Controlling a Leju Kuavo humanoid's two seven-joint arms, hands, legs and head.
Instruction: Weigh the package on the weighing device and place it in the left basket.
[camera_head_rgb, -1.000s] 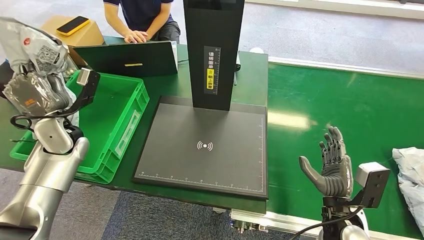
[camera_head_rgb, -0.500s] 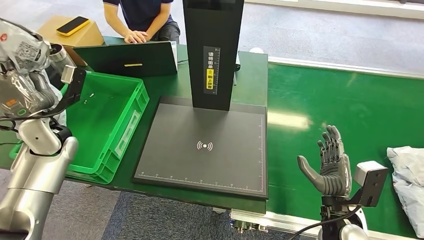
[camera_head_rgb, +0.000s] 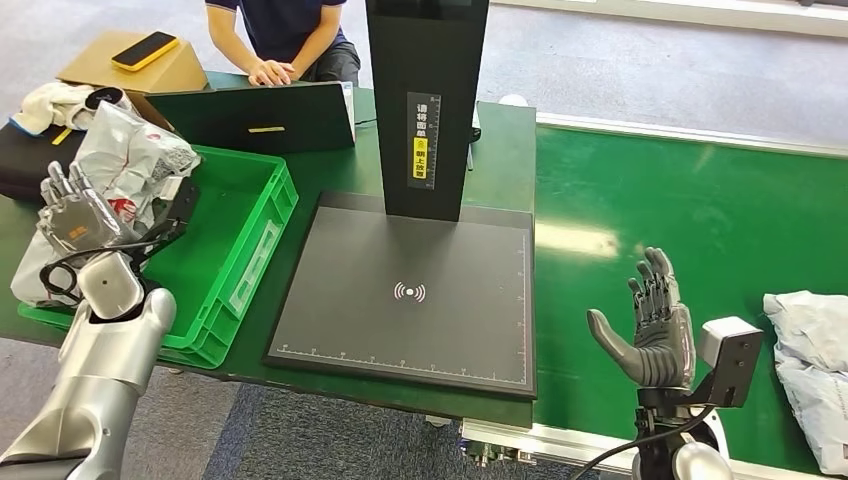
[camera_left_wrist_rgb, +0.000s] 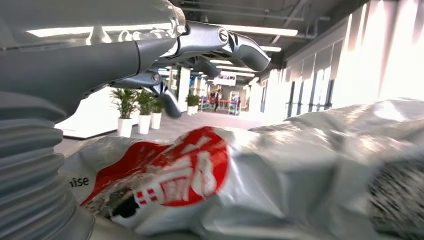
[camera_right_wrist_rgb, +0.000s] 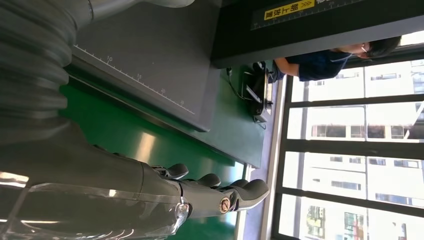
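Observation:
The crumpled grey package (camera_head_rgb: 135, 150) with a red mark lies at the far left side of the green basket (camera_head_rgb: 225, 235), partly over its rim. My left hand (camera_head_rgb: 75, 215) stands just in front of it, fingers spread and upright, gripping nothing. In the left wrist view the fingers (camera_left_wrist_rgb: 200, 40) reach out straight above the package (camera_left_wrist_rgb: 280, 170). The black weighing platform (camera_head_rgb: 400, 330) is bare, with its dark column (camera_head_rgb: 425, 60) at the back. My right hand (camera_head_rgb: 655, 330) is raised open over the green belt (camera_head_rgb: 700, 220); its fingers (camera_right_wrist_rgb: 210, 192) hold nothing.
More grey packages (camera_head_rgb: 810, 360) lie on the belt at the far right. Behind the basket a person (camera_head_rgb: 285, 40) sits at a dark laptop (camera_head_rgb: 250, 118). A cardboard box (camera_head_rgb: 120, 65) with a yellow phone on it stands at the back left.
My left hand came down from its raised position and let go of the package, which now lies in the basket. The packages at the right have slid slightly left.

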